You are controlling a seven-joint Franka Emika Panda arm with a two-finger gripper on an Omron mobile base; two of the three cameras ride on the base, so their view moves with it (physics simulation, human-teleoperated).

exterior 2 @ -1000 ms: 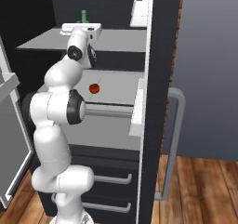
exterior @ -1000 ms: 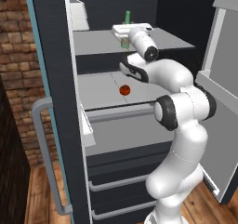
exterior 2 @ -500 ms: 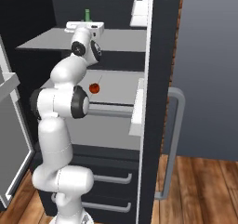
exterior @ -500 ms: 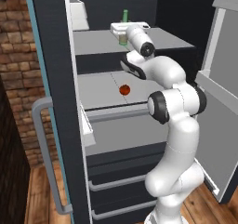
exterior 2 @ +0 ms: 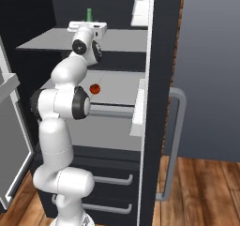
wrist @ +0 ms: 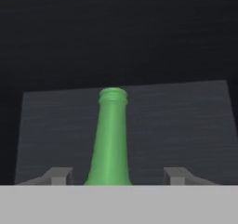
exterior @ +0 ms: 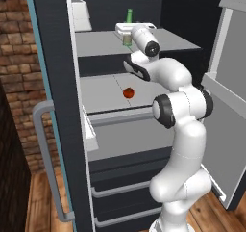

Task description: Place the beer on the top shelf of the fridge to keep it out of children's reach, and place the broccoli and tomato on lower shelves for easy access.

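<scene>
open fridge (exterior: 57, 58) with grey shelves. green bottle (wrist: 110, 139) upright on top shelf (exterior: 101, 42), neck between the fingertips (wrist: 58, 175) of the claw (wrist: 114, 176), spread apart and clear of the glass. tomato (exterior: 128, 93) on shelf below.

Arm (exterior: 180, 144) rising from base, bent at dark elbow joint, forearm angled up and far toward upper level. Wrist turned so hand lies level, pointing away from base. Gripper (wrist: 110, 175) reaching forward, jaws spread, fingertips (wrist: 60, 175) well apart on either side, clear gaps inside both. In left base view, hand (exterior: 130, 30) at top of arm, white, flat. In right base view, same hand (exterior 2: 89, 27) above dark wrist joint.
</scene>
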